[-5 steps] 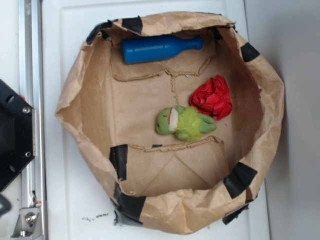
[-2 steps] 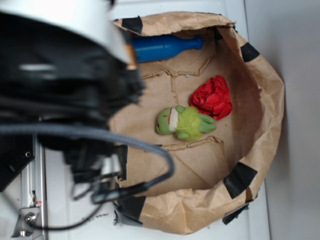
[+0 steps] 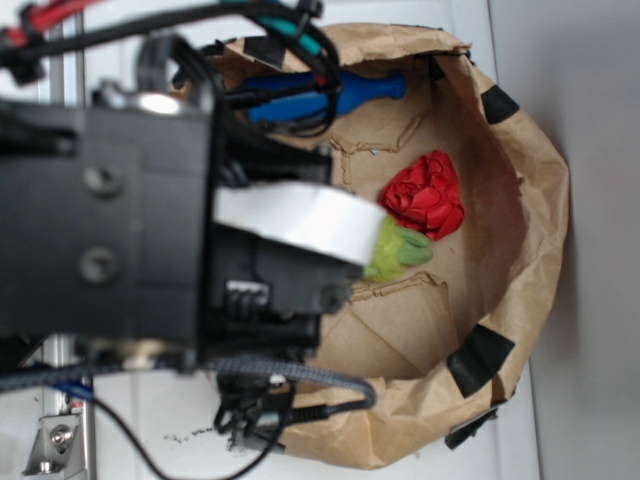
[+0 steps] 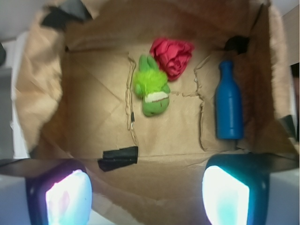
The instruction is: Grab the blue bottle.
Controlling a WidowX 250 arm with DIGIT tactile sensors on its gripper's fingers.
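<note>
Exterior view: arm body fills the left and centre, hiding much of the paper bag [image 3: 520,200]. Blue bottle [image 3: 350,95] lies on its side at the bag's far wall, partly behind cables; long axis runs left to right, neck pointing right. Red crumpled item [image 3: 425,195] sits mid-bag; green plush toy [image 3: 400,250] shows only as a tuft beside the arm. Gripper itself not visible here.

Wrist view: gripper [image 4: 147,197] spread wide, its two pads [image 4: 68,197] at the lower corners, nothing between them. Blue bottle [image 4: 228,105] lies flat at the right side of the bag floor, beside the right wall; long axis runs top to bottom, neck toward the top. It sits above the right pad, well apart from the plush toy [image 4: 151,91] and red item [image 4: 171,54].

Progress, judged: approach under way, bottle untouched; lining up over the body, descent and closing remain.
</note>
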